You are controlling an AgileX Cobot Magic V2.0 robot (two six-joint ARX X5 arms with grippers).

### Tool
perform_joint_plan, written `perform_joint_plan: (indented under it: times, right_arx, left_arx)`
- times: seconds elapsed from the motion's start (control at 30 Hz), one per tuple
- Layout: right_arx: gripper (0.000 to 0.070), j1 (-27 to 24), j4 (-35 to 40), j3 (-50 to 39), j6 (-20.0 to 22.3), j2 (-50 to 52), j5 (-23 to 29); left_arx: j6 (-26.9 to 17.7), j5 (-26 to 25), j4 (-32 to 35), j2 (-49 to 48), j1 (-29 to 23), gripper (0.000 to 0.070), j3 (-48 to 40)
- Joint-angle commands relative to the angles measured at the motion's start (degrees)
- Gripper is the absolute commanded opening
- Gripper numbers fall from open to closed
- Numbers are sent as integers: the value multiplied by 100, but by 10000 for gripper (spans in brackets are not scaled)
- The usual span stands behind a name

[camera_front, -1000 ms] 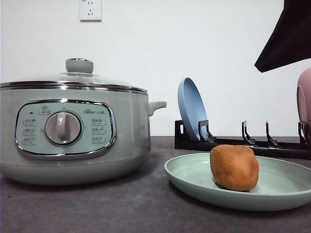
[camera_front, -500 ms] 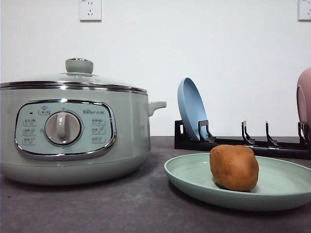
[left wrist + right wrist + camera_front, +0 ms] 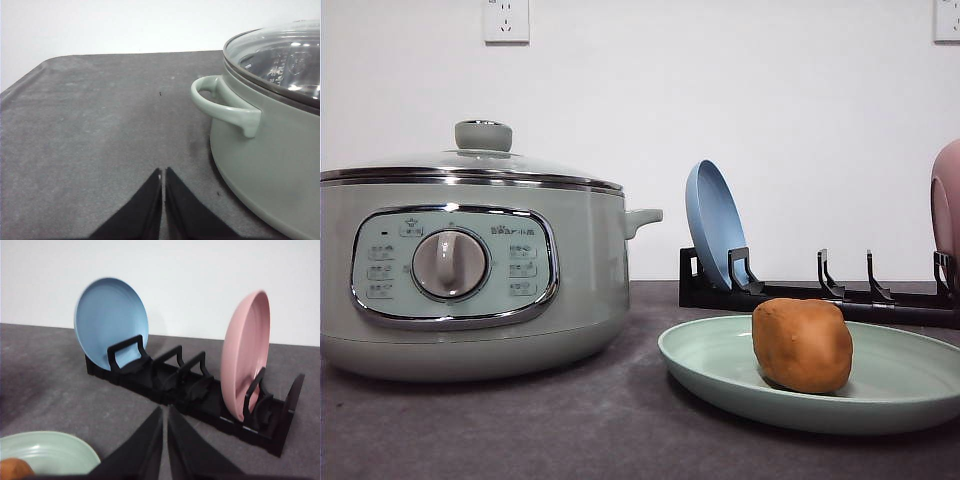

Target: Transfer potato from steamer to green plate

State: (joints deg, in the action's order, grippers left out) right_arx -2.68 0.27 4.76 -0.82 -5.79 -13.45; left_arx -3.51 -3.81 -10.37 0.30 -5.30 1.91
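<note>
The orange-brown potato (image 3: pixel 802 345) rests on the green plate (image 3: pixel 900 390) at the front right of the table; a sliver of potato (image 3: pixel 15 467) and the plate's rim (image 3: pixel 55 450) also appear in the right wrist view. The sage-green steamer (image 3: pixel 470 280) stands at the left with its glass lid on. In the left wrist view my left gripper (image 3: pixel 163 172) is shut and empty, hovering over the grey mat beside the steamer's side handle (image 3: pixel 225 102). My right gripper (image 3: pixel 165 412) is shut and empty, facing the dish rack.
A black dish rack (image 3: pixel 820 290) stands behind the green plate, holding an upright blue plate (image 3: pixel 715 225) and a pink plate (image 3: pixel 947 210). In the right wrist view the blue plate (image 3: pixel 111 322) and pink plate (image 3: pixel 245 355) stand apart in the rack (image 3: pixel 200 395). Wall sockets sit high on the white wall.
A dark arm part that hung at the upper right one second ago has left the front view. The potato, plate and steamer have not moved.
</note>
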Motion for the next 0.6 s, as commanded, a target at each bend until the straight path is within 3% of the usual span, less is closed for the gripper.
perform_joint_plan:
  times: [0.0, 0.13, 0.4, 0.57]
  right_arx:
    - [4, -4, 57, -129, 29, 95, 6]
    - [4, -4, 17, -392, 0, 267, 4]
    - [4, -4, -975, -412, 42, 565, 1]
    - [4, 13, -978, -412, 22, 558, -7]
  left_arx:
    - [11, -2, -63, -13, -4, 1, -94]
    - [11, -1, -63, -13, -4, 1, -94]
    - [11, -2, -62, -11, -4, 1, -94]
    - [11, -2, -63, -11, -4, 1, -94]
